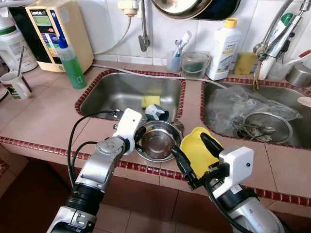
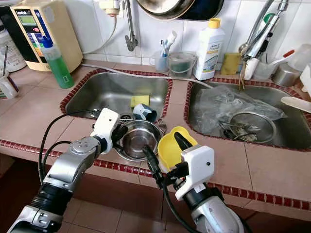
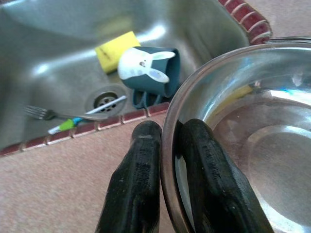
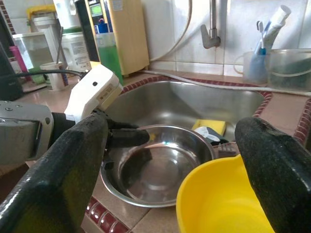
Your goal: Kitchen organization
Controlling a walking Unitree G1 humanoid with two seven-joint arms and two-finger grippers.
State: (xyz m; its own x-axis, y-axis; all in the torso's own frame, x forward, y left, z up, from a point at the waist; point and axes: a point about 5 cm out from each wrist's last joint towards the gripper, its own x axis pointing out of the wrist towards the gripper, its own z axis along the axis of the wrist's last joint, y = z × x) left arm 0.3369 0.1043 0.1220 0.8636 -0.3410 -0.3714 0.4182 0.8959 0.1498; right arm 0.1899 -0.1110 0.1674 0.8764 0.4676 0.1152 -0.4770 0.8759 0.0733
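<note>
The steel bowl (image 1: 158, 141) sits on the tiled counter (image 1: 43, 121) at the near rim of the left sink (image 1: 129, 94). The left gripper (image 3: 167, 145) pinches the bowl's rim — one finger inside, one outside. The right gripper (image 1: 192, 153) is spread wide around the yellow bowl (image 1: 199, 150), just beside the steel bowl near the counter's front edge. A rabbit mug (image 3: 148, 73) and sponge (image 3: 116, 48) lie in the sink — bare counter lies left of the bowl.

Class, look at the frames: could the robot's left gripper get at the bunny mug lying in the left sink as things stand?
Probably not yet. The left gripper is shut on the rim of the steel bowl, so it is occupied. The bunny mug lies just beyond that bowl, otherwise uncovered.
</note>
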